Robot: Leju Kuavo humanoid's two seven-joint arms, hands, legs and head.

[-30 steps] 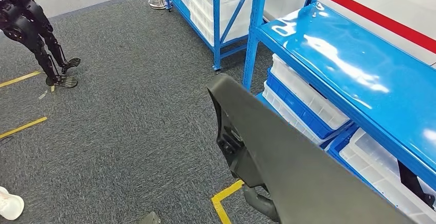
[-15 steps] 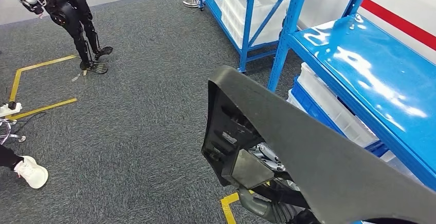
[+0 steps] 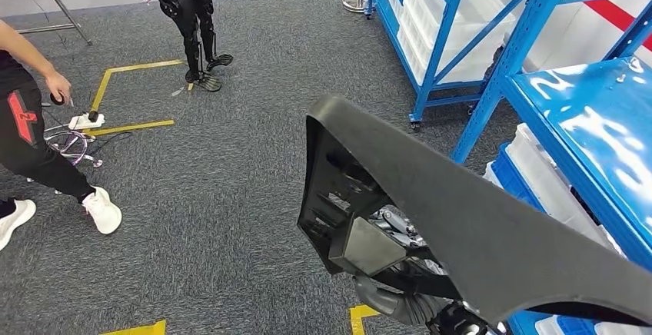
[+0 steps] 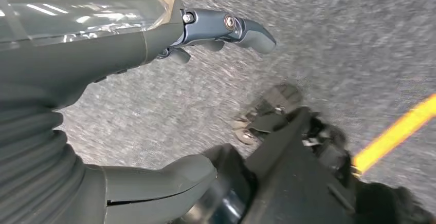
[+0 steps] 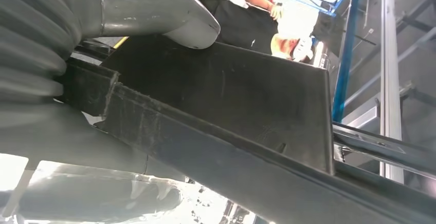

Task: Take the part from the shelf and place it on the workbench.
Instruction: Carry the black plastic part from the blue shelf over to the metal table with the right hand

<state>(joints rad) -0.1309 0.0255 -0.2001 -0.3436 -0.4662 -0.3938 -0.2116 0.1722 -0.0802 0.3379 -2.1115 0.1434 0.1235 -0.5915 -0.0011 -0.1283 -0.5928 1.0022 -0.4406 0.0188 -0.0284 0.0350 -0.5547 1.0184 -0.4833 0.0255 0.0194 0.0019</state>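
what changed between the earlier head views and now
The whole head view has swung: the blue shelves slid toward the right edge, and more of the carpet, the other robot and the person came into the picture, so the camera turned, not the things. The black part stayed carried in front, with the right hand on it.

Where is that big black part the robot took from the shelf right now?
In the head view the black part fills the lower right, carried in front of the robot above the grey carpet, just left of the blue shelf.
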